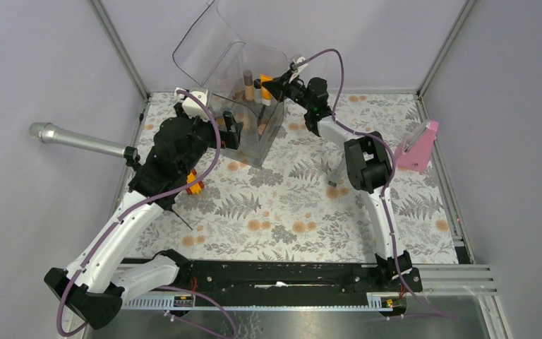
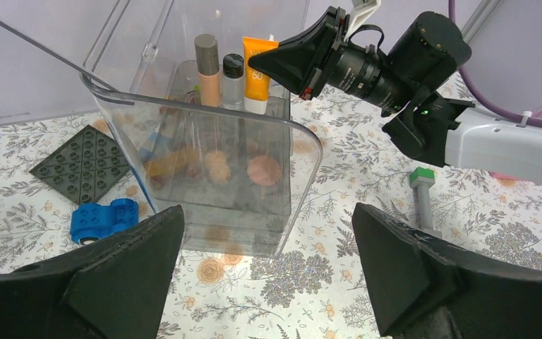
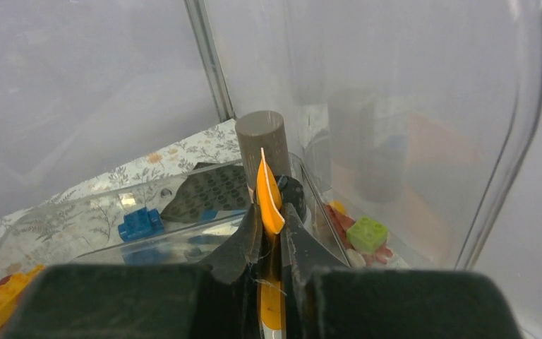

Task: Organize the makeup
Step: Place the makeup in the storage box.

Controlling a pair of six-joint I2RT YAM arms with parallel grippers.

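Right gripper (image 3: 272,222) is clamped narrow on the crimped tail of the orange tube (image 3: 269,191), keeping it upright, cap down, to seat beside the bottles (image 2: 208,78) in the back slot of the clear organizer (image 2: 205,111), upper centre of the left wrist view. Left gripper (image 2: 267,226) gapes wide and empty before the organizer's front wall. Grey tube with green cap (image 2: 421,198) lies on the counter (image 2: 353,155), right of centre — likely next.

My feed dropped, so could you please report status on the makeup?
Left hand open, before clear bin. Right hand shut on orange tube, upright beside two bottles in bin. Nothing seen blocking.
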